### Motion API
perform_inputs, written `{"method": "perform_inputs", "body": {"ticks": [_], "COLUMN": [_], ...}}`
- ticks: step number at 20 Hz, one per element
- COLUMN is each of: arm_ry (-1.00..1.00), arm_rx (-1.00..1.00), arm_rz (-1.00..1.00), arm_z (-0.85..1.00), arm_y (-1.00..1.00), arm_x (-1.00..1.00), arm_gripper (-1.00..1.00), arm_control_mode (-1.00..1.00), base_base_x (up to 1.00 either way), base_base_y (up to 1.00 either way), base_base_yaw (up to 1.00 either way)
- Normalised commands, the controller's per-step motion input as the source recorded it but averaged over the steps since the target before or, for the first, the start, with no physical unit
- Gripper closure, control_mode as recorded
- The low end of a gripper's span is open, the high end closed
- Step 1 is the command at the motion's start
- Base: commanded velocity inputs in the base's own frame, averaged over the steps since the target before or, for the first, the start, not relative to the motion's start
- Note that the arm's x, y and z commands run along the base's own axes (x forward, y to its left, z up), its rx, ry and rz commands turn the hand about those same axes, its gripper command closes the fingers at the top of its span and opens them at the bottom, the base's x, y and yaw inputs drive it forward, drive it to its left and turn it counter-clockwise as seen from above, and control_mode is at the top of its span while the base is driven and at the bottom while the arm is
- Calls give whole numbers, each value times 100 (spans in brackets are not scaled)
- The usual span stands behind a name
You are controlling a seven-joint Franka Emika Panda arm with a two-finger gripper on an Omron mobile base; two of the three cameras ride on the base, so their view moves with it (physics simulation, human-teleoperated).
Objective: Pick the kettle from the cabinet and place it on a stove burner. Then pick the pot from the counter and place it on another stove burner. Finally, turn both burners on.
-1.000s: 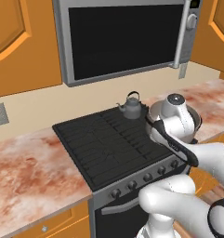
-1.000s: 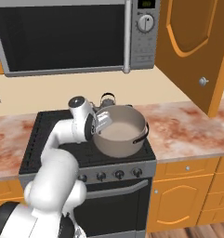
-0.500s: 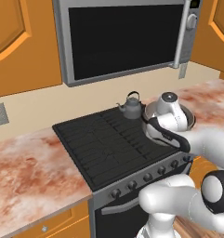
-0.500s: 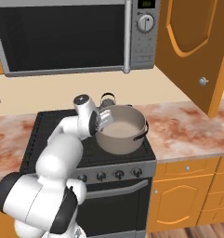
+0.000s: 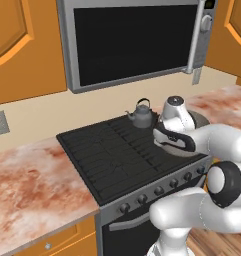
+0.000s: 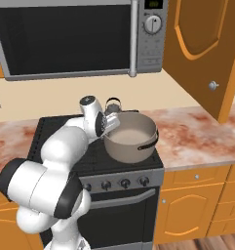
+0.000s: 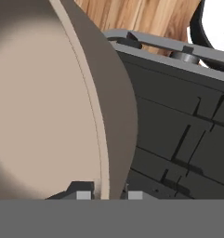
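The grey-beige pot [image 6: 131, 141] stands on the front right stove burner of the black cooktop [image 6: 50, 132], its inside wide and pale in the hand view [image 7: 48, 102]. My gripper [image 7: 108, 194] is shut on the pot's rim at its left side, one fingertip inside the wall and one outside; the white hand [image 6: 97, 117] reaches it from the left. From the left base, the hand [image 5: 174, 112] covers most of the pot [image 5: 199, 120]. The small dark kettle [image 5: 141, 116] [image 6: 112, 105] sits upright on the back right burner, just behind the pot.
A row of dark knobs [image 6: 114, 184] [image 5: 157, 192] runs along the steel stove front. The marbled counter [image 6: 197, 132] [image 5: 37, 175] flanks the stove. A microwave [image 5: 132, 40] hangs above. An orange cabinet door [image 6: 202, 53] stands open at the right. The left burners [image 5: 97, 150] are bare.
The hand has shifted slightly back and left over the stove, still on the pot's rim. My elbow has swung higher and nearer the cameras. The kettle has not moved.
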Motion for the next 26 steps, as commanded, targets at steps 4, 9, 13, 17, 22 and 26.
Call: {"method": "perform_inputs", "body": {"ticks": [4,9,13,17,22,26], "arm_ry": [0,-1,-5,-10,-9,-5], "arm_rx": [0,0,0,0,0,0], "arm_rz": [0,1,4,5,7,9], "arm_z": [-13,-2,1,16,40,42], "arm_y": [0,0,0,0,0,0], "arm_x": [4,1,-6,-23,-18,-16], "arm_gripper": [-100,-100,-100,-100,-100,-100], "arm_control_mode": [-100,-100,-100,-100,-100,-100], "base_base_x": [0,0,0,0,0,0], "base_base_y": [0,0,0,0,0,0], "base_base_yaw": [0,0,0,0,0,0]}}
